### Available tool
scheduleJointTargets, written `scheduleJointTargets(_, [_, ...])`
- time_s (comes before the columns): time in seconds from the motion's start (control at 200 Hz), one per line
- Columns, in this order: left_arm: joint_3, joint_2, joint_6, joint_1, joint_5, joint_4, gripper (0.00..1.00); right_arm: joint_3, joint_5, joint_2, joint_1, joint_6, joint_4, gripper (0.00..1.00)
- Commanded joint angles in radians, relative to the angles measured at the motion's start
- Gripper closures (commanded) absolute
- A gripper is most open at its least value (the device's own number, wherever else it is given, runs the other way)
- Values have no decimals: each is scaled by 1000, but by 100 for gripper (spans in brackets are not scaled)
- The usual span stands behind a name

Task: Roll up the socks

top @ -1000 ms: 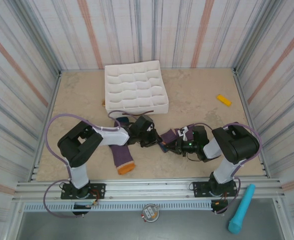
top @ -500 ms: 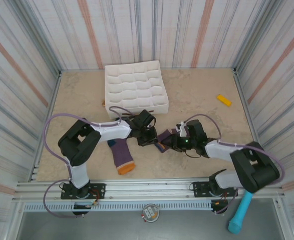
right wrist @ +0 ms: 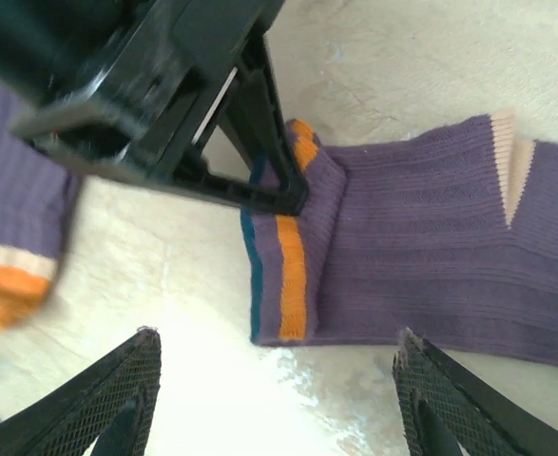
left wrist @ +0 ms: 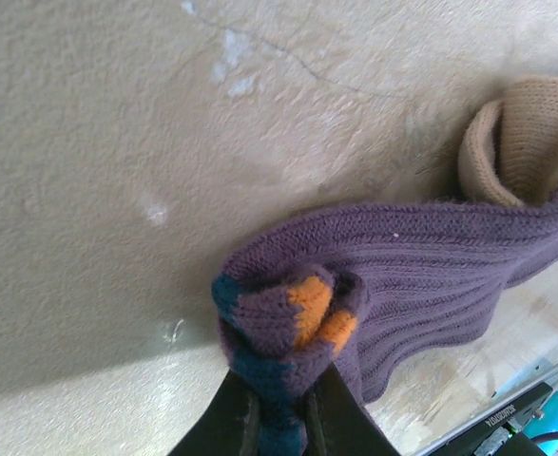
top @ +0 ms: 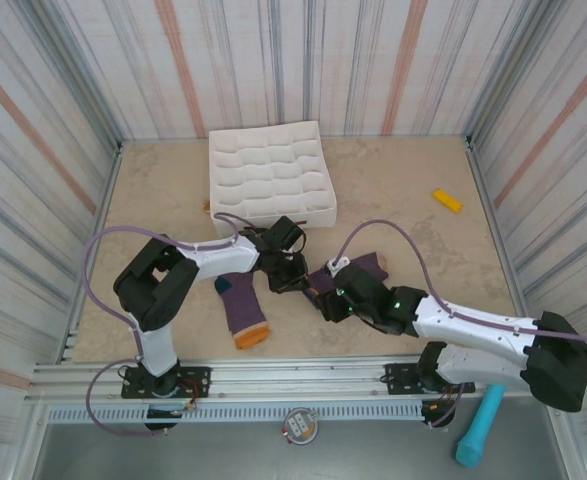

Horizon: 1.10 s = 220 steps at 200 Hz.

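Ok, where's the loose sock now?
The loose sock lies flat left of centre in the top view, beside the left arm, toe toward the near edge.

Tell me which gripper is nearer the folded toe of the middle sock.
Left. The left gripper is pinched shut on the folded toe of the sock; the right gripper hangs open above it, its fingers spread to either side, not touching.

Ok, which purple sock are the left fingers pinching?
The centre purple knit sock, its folded orange toe clamped; the other sock lies free, flat.

Purple ribbed sock [right wrist: 431,247] with teal and orange bands, second sock [top: 239,305] orange-toed, white tray [top: 273,213]
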Motion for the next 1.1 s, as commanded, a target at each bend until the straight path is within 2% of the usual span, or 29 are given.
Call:
scheduleJointTargets(0.0, [7,7,10,8,12,-94,100,26,336,52,126,-98,-42,33])
scheduleJointTargets(0.255, [6,15,3,17,25,-83,100,100,622,294,333,-154,-3,33])
scheduleJointTargets(0.386, [2,21,4,19,33,-77,100,153,709,417,374,-163,-3,35])
scheduleJointTargets(0.751, [-27,26,-4,20,51,-32,100,175,734,562,379,-109,3,40])
scheduleJointTargets(0.932, [-37,22,-10,20,57,-17,100,186,715,602,377,-77,3,46])
scheduleJointTargets(1.097, [-36,28,-19,21,70,-2,100,184,688,624,350,-35,-1,62])
